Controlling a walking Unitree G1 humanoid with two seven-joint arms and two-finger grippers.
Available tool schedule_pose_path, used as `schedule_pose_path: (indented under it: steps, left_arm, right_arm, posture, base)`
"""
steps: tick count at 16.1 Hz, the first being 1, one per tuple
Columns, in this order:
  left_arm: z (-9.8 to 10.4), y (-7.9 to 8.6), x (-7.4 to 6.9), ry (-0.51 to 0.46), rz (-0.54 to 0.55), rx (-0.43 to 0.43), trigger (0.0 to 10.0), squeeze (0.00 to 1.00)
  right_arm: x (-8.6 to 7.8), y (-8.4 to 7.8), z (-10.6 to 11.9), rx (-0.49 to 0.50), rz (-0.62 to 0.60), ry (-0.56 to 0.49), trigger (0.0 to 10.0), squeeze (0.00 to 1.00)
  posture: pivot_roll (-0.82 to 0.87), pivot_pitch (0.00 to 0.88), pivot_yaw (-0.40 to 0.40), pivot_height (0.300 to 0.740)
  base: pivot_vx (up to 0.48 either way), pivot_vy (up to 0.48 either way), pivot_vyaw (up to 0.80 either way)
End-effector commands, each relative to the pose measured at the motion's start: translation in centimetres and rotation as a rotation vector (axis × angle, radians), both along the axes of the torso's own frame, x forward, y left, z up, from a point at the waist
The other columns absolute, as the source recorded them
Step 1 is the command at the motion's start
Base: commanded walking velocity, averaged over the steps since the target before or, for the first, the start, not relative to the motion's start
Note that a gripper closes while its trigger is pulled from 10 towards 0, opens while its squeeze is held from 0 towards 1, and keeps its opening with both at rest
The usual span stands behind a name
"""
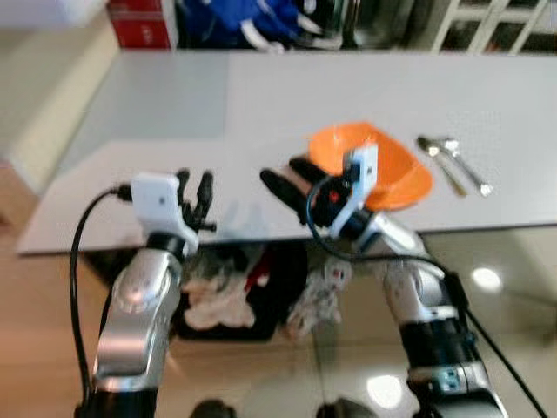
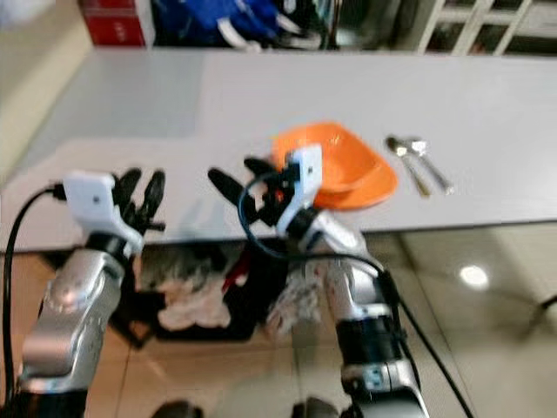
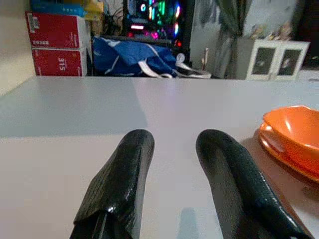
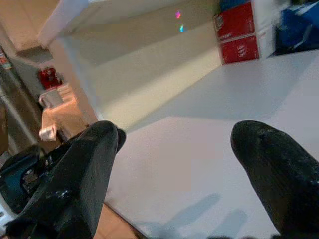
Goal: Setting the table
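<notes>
Your left gripper [image 1: 194, 193] sits at the table [image 1: 261, 104] edge, fingers narrowly parted. Your right gripper [image 1: 287, 178] gapes wide, with the orange bowl [image 1: 396, 170] just behind its wrist and two spoons [image 1: 452, 161] farther right.

orange bowl [image 1: 383, 170]; silver spoons [image 1: 452, 161]; pale grey table [image 1: 261, 104]; red boxes [image 3: 57, 42]; blue bag [image 3: 132, 57].

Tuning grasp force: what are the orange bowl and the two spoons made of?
Orange bowl: likely plastic, its colour uniform and saturated with a soft sheen; glazed ceramic is not excluded. Two spoons beside it: metal, probably stainless steel, silver-grey with bright reflective highlights.
</notes>
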State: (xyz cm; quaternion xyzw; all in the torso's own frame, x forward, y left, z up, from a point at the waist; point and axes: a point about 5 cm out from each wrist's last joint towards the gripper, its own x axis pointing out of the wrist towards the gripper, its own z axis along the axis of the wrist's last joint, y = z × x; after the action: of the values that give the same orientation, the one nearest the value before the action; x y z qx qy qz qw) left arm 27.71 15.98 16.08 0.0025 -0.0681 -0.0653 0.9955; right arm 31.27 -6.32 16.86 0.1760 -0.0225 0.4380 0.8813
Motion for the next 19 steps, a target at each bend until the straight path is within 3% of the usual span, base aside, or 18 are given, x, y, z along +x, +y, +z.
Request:
schedule_pose_path:
  steps: [1, 4, 11, 18, 19]
  left_arm:
    - [-0.2, 0.4, 0.0, 0.011, 0.013, 0.015, 10.0, 0.00]
    - [-0.6, 0.3, 0.0, 0.024, 0.006, 0.014, 10.0, 0.00]
    - [-1.0, 0.3, -0.2, 0.035, -0.001, 0.023, 10.0, 0.00]
    - [0.2, 0.1, -0.1, -0.008, -0.019, 0.026, 10.0, 0.00]
    - [0.0, 0.5, 0.1, -0.002, -0.009, 0.004, 10.0, 0.00]
  right_arm:
    - [-0.1, 0.9, 0.5, -0.018, 0.021, -0.032, 10.0, 0.00]
    - [0.1, 0.9, -1.4, -0.108, -0.010, -0.006, 10.0, 0.00]
    - [0.3, 1.4, -2.4, -0.181, -0.027, -0.022, 10.0, 0.00]
    - [0.4, 1.8, -0.8, -0.137, -0.020, -0.091, 10.0, 0.00]
    - [1.0, 1.7, -0.7, -0.114, -0.054, -0.061, 10.0, 0.00]
  posture:
    - [-0.06, 0.060, -0.014, 0.740]
    - [-0.06, 0.056, -0.017, 0.740]
    - [-0.04, 0.048, -0.016, 0.740]
    - [-0.05, 0.036, -0.010, 0.740]
    - [-0.05, 0.031, -0.003, 0.740]
  base:
    - [0.000, 0.480, 0.00]
    - [0.000, 0.480, 0.00]
    - [0.000, 0.480, 0.00]
    - [0.000, 0.480, 0.00]
    - [0.000, 0.480, 0.00]
